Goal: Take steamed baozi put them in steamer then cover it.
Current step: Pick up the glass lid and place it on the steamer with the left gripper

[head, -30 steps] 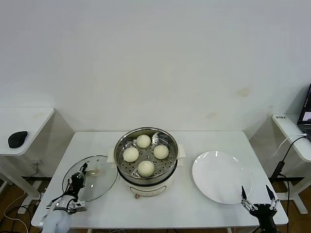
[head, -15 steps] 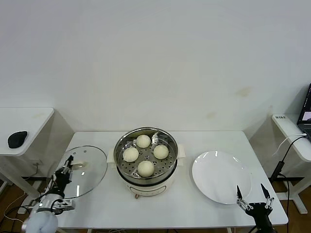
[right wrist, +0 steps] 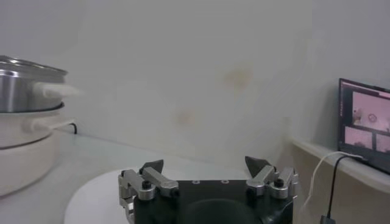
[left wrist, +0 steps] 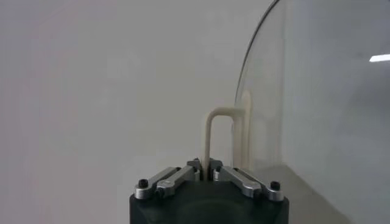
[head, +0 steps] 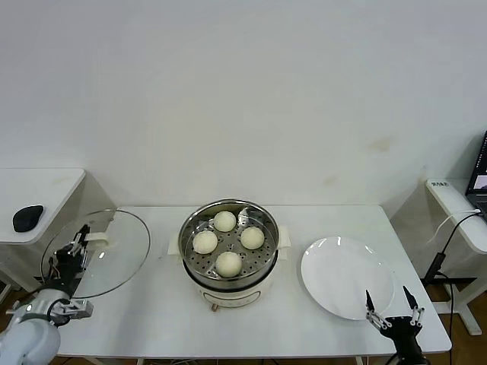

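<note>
Glass lid (head: 97, 253) is held tilted at frame left, left gripper (head: 70, 258) clamped on its bar handle (left wrist: 218, 137). Four baozi (head: 228, 263) sit in the steamer (head: 228, 251), centre. Lid should be levelled, centred over rim. Right gripper (head: 390, 309), lower right, is spread, idle.

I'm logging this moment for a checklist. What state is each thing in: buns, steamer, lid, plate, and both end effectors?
Buns: all four inside the steamer, on its perforated tray.
Steamer: uncovered, on the table.
Lid: lifted off the table, tilted, held by its handle.
Plate: empty, right of the steamer.
Left end effector: shut on the lid's handle.
Right end effector: open, empty, at the table's near edge by the plate.
</note>
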{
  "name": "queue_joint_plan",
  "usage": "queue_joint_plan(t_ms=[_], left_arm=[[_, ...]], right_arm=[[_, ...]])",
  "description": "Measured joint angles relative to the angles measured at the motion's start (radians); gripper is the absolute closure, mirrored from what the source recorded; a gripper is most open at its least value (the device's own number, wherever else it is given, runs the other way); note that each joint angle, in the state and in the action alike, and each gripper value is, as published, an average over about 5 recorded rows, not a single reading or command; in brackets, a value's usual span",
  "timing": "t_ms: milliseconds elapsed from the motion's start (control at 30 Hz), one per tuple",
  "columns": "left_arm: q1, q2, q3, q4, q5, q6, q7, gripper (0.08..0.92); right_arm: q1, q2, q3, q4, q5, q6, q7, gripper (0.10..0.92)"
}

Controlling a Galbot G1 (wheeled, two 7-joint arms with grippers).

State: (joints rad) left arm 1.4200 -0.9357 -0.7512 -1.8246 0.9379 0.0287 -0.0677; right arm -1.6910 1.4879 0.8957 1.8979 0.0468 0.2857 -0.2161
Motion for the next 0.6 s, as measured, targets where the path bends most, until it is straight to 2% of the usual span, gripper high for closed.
queue_joint_plan(t_ms=[367, 600], left_arm=[[-0.054, 0.056, 0.132, -0.178, -0.04, 0.19, 0.081, 0.853], [-0.151, 0.045, 0.27, -0.22, -0.01, 0.302, 0.142, 0.853]], right_arm=[[0.006, 0.022, -0.01, -0.01, -0.05, 0.004, 0.003, 0.203], [0.013, 0.039, -0.017, -0.009, -0.088, -0.001, 0.01, 0.203]])
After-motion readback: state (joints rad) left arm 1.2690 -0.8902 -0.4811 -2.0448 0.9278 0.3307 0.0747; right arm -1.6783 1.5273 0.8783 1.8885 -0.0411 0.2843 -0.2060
